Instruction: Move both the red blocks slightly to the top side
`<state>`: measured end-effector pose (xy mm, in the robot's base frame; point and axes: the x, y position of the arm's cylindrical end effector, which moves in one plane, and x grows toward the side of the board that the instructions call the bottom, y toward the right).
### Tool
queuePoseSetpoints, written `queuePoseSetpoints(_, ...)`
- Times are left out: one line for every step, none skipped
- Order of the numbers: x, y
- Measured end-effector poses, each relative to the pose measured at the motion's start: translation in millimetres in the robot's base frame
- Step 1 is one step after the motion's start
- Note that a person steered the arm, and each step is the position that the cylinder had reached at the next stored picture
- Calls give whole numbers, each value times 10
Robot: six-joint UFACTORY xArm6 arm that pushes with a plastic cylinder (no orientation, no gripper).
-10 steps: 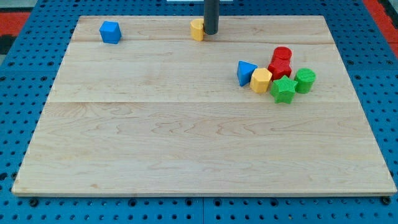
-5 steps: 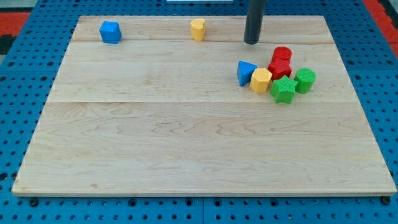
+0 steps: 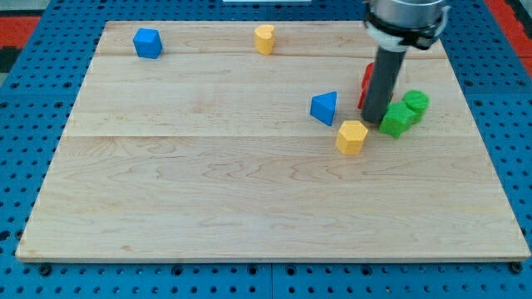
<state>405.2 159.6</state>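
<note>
Dark rod descends from the far right of the desk; my tip (image 3: 375, 124) rests on the wood on the near side of the cluster there. No hand is fitted, so nothing is grasped or released; the rod can only push.

Position of the task's blocks: the red blocks (image 3: 366, 83) stand directly behind the rod, on its far side, and are largely hidden by it. Only a red sliver shows at the rod's left edge. Whether they are two separate pieces, touching or stacked, cannot be told.

Adjacent items: a green star-shaped block (image 3: 396, 120) sits just right of the tip, apparently touching the rod, with a green cylinder (image 3: 415, 103) just beyond it. A yellow hexagonal block (image 3: 352, 136) lies near and left of the tip, slightly apart. A blue triangular block (image 3: 325, 107) lies further left. Well apart, at the far edge, are a yellow block (image 3: 264, 38) and a blue block (image 3: 147, 42).

Risks, in my judgement:
- An off-centre push away from the viewer could rotate or split the reds, sending one sideways.
- The green star could be dragged along by contact.
- "Slightly" is the requirement; a long stroke overshoots towards the far edge.
</note>
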Motion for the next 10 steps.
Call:
queuePoseSetpoints(-234, 91)
queuePoseSetpoints(-412, 115)
queuePoseSetpoints(-554, 200)
queuePoseSetpoints(-765, 267)
queuePoseSetpoints(-1067, 397)
queuePoseSetpoints(-1360, 543)
queuePoseSetpoints(-1579, 279)
queuePoseSetpoints(-1607, 285)
queuePoseSetpoints(-1608, 328)
queuePoseSetpoints(-1806, 568)
